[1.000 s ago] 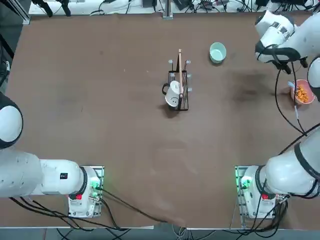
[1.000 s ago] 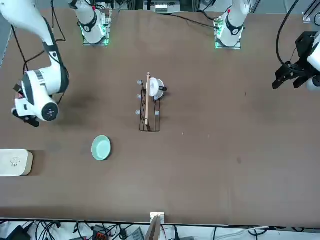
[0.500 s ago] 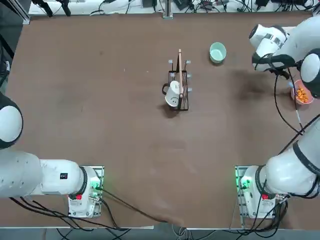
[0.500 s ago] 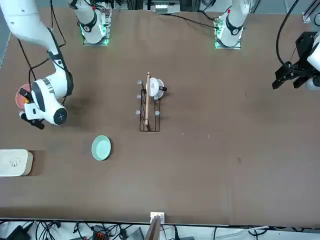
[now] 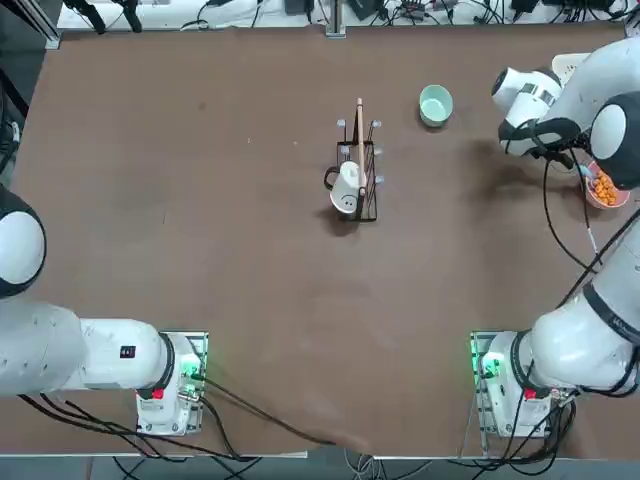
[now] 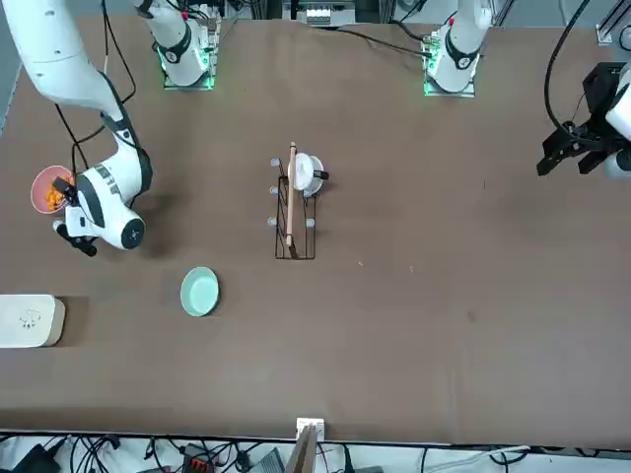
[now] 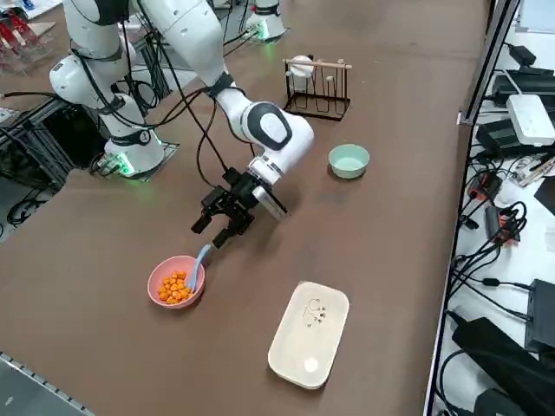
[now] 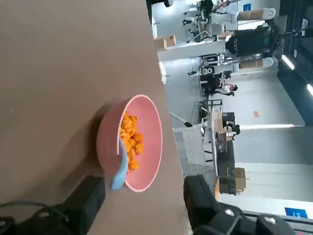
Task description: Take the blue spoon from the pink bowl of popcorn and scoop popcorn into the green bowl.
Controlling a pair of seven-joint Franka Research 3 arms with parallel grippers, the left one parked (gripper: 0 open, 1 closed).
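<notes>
The pink bowl (image 7: 157, 282) sits near the table's right edge and holds orange popcorn (image 7: 176, 286). The blue spoon (image 7: 201, 258) leans in it, its handle over the rim on the arm's side. My right gripper (image 7: 211, 232) hangs just above and beside that handle, open and holding nothing. In the right wrist view the bowl (image 8: 107, 138), popcorn (image 8: 130, 139) and spoon (image 8: 120, 169) lie just ahead of the gripper (image 8: 144, 196), whose fingers stand spread. The green bowl (image 5: 435, 104) stands empty further along the table, also visible in the right side view (image 7: 349, 160).
A white rounded-square box (image 7: 309, 334) lies near the pink bowl by the table edge. A black wire rack (image 5: 362, 180) with a white mug (image 5: 346, 190) stands mid-table. Cables run beyond the table's edges.
The right wrist has swung down and toward the pink bowl, which now shows mostly in the front view. The gripper has stayed open.
</notes>
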